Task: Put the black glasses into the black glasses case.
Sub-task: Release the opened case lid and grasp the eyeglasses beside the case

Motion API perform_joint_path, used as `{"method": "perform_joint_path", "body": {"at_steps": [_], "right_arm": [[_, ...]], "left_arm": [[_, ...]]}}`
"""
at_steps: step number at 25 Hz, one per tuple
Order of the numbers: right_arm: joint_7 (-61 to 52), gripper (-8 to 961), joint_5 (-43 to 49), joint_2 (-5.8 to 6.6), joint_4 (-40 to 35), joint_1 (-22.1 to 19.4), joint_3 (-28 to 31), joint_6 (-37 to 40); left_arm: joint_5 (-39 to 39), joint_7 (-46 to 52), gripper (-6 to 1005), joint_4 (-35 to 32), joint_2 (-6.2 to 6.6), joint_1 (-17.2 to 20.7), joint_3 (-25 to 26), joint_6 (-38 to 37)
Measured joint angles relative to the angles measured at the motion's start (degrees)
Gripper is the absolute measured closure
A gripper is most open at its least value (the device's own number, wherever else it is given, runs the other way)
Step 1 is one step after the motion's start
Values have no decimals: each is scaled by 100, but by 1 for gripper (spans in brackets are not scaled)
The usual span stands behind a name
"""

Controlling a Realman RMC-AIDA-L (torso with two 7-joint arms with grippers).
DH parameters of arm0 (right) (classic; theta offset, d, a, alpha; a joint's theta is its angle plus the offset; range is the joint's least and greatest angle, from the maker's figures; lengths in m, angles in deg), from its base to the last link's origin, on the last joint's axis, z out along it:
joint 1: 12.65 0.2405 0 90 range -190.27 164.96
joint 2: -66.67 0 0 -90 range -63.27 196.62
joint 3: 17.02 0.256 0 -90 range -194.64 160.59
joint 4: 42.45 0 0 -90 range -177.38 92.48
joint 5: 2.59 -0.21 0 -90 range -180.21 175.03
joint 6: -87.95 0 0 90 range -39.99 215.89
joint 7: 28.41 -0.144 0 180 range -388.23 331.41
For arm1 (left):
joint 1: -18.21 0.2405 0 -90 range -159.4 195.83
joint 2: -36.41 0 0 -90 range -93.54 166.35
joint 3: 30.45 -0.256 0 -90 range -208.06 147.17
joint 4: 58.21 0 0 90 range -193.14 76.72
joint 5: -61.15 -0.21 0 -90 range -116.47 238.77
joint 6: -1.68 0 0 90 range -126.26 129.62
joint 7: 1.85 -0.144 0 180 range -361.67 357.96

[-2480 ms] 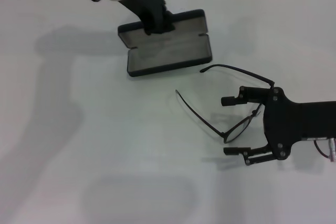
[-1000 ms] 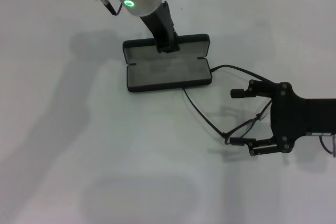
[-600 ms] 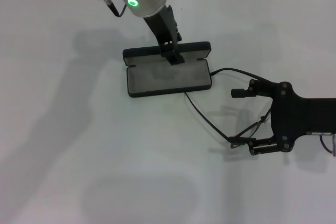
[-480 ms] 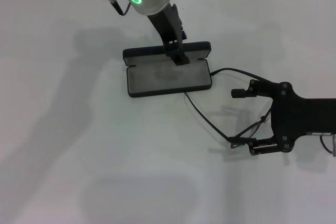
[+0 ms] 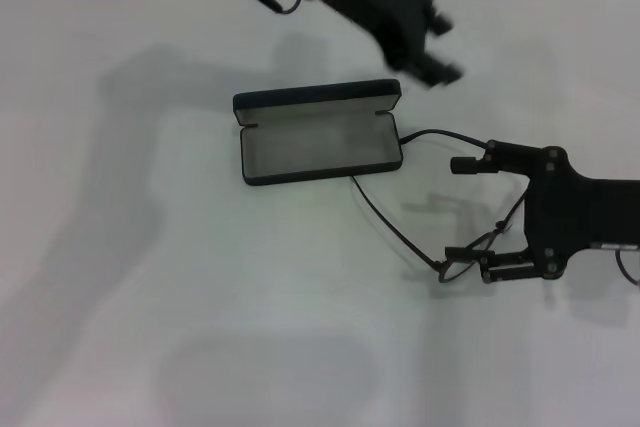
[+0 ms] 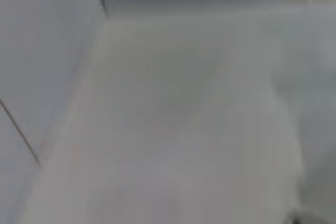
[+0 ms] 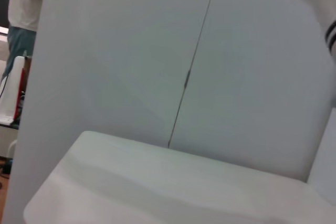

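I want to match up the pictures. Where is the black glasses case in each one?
Head view: the black glasses case lies open on the white table, a little above the middle, grey lining up, with the black glasses just right of it.
Left wrist view: not in it.
Right wrist view: not in it.
Shared landmark: the white table shows in the head view and seems to show in the right wrist view.

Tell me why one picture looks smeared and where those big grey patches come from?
Left wrist view: wholly blurred, nothing recognisable. Head view: sharp on the black glasses case and black glasses; the left gripper is slightly smeared; soft arm shadows lie across the white table.
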Motion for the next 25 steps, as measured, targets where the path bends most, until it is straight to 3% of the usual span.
{"method": "perform_joint_path", "body": {"at_steps": [4,6,11,13,17,22,25], "right_arm": [[-1,174,-11,-11,-5,11,146,14],[-35,174,-12,-2,-54,10,246,35],[-715,176,241,141,-739,80,241,108],[-1128,176,546,211,-1147,138,226,180],[-2235,177,1912,238,-2380,396,171,338],[-3001,178,3853,4,-3422,857,-294,382],[-3239,179,4398,-67,-3598,1151,-708,345]], "left_arm": [[1760,-767,393,124,32,758,-1,-348],[2761,-1244,393,50,35,1313,-1,-566],[5267,-2606,394,-791,24,2842,0,-1056],[5848,-3093,394,-1179,18,3353,3,-1170],[6462,-3658,394,-1708,2,4179,6,-1346],[6710,-3928,395,-2088,-13,4761,8,-1391],[6836,-4166,396,-2258,-36,4968,8,-1332]]}}
